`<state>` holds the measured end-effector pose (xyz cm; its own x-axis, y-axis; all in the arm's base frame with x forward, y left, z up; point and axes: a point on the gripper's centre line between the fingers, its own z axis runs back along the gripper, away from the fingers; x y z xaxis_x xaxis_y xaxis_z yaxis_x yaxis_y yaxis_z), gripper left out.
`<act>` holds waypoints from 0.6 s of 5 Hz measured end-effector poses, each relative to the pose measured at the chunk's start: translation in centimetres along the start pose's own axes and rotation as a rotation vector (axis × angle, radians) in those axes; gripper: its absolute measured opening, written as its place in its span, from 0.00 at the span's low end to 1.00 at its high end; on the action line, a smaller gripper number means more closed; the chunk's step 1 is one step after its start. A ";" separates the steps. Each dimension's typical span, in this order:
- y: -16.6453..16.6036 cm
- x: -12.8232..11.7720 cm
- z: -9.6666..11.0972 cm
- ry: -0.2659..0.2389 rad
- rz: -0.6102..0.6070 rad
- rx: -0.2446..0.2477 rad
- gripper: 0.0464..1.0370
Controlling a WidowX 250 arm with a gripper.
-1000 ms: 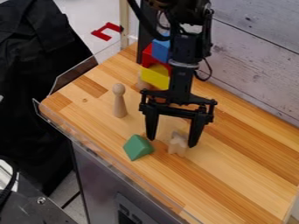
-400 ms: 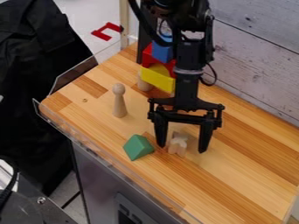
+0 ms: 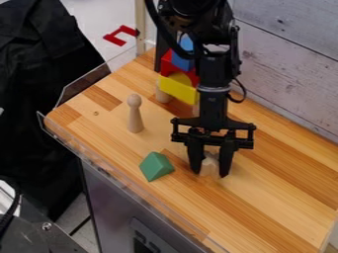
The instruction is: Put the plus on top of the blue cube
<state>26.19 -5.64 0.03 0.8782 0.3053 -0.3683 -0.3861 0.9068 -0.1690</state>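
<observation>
Now that the fingers have drawn in from either side, the pincer (image 3: pixel 210 174) looks clamped on the plus (image 3: pixel 209 167), which is still down on the tabletop (image 3: pixel 277 197). A moment ago they stood wide apart around it, so I'd call the grasp pretty much made, and lifting comes next. Stacking hasn't started, tbh

The blue cube (image 3: pixel 182 55) tops a pile at the back, over the red arch (image 3: pixel 166 66) and yellow block (image 3: pixel 177 89), close to the wall (image 3: pixel 284 64). That's the tight end imo, so go up well before heading back, or the pile could get knocked. The green block (image 3: pixel 155 167) is near the pincer on the picture's left, and the wooden peg (image 3: pixel 135 117) stands farther back, by the clear guard (image 3: pixel 86 81). More room to swing on the picture's right
</observation>
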 end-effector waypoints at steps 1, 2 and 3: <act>0.2 0.0 0.0 0.003 0.016 -0.001 0.41; 0.4 -0.9 2.6 -0.025 0.029 0.025 0.41; -0.2 -1.3 7.9 -0.169 0.023 0.035 0.41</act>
<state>27.33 -3.93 7.78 0.9054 0.3678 -0.2123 -0.3991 0.9078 -0.1293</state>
